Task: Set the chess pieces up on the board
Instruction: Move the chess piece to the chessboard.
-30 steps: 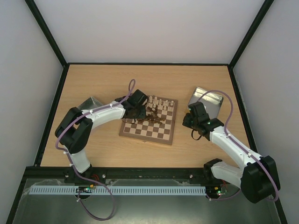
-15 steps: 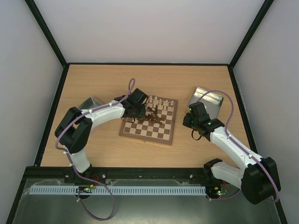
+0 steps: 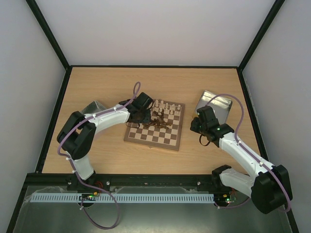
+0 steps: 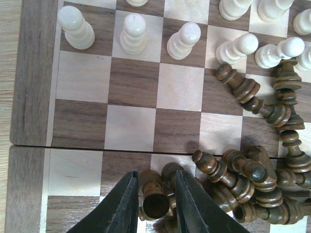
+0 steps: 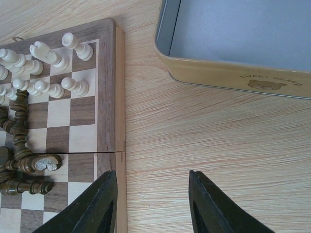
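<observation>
Dark wood is gripped by the nearly closed left tool (image 4: 155, 183), one fallen dark piece (image 4: 155, 205) apparently being lifted from the heap (image 4: 262, 179) just right of it for standing on the board (image 4: 29, 116), while the right tool (image 5: 153, 206) is held half open and empty, the board's edge just to its left.

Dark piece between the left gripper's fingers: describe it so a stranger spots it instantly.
Find the chessboard, then the heap of fallen dark pieces mid-board. At its left end, one piece sits in the left gripper, round base toward the camera.
</observation>
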Motion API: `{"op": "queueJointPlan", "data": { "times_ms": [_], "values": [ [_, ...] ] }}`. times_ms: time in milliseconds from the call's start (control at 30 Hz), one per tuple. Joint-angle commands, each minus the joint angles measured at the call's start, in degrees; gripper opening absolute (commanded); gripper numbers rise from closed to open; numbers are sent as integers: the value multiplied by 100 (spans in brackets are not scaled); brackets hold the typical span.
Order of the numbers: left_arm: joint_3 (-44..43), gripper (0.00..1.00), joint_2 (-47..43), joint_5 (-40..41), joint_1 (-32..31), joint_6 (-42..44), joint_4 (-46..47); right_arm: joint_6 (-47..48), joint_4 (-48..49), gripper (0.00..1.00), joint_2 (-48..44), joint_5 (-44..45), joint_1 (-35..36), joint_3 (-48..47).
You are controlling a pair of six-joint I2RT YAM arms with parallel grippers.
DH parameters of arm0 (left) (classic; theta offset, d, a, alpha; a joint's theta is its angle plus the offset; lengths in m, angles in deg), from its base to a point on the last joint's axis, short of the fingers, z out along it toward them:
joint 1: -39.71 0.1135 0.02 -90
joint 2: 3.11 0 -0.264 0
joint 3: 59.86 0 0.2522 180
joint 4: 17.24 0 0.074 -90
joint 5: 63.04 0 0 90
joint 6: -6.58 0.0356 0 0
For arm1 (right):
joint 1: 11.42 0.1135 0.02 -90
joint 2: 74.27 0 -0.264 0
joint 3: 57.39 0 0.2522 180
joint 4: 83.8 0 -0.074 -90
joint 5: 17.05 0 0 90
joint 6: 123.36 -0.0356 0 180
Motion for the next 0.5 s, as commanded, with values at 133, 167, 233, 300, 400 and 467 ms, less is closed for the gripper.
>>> {"op": "queueJointPlan", "data": {
  "times_ms": [133,167,233,300,400,467],
  "values": [
    [60,24,-99,121,37,18,-177,-52,-45,40,-88,33,40,76],
    [82,23,-96,99,37,18,-170,-51,-45,40,-88,33,40,76],
    [137,22,-90,50,37,17,-140,-58,-45,39,-92,24,40,89],
    [168,22,-76,8,37,9,-118,-60,-43,39,-97,24,40,85],
    [179,21,-45,-24,37,18,-90,-56,-45,39,-97,16,40,95],
    [172,19,-34,-4,37,26,-89,-61,-41,39,-97,11,40,86]
  ]
}}
